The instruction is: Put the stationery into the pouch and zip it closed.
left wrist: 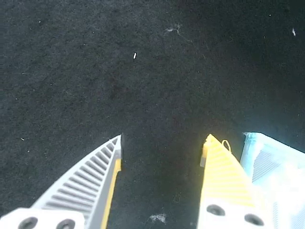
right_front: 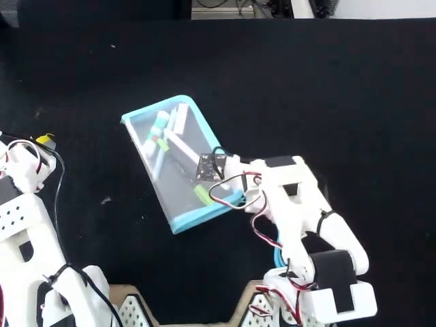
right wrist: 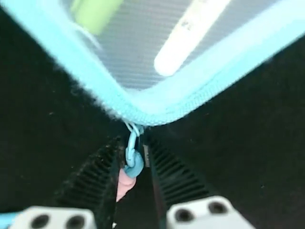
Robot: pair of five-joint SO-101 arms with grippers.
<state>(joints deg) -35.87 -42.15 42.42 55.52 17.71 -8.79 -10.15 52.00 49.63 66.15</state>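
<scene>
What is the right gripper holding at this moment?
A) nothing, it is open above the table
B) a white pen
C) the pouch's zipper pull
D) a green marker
C: in its wrist view the right gripper is closed on the blue zipper pull hanging from the corner of the pouch.

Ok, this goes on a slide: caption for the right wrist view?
Right claw pinching the light-blue zipper pull at a corner of the blue-trimmed clear mesh pouch.
</scene>
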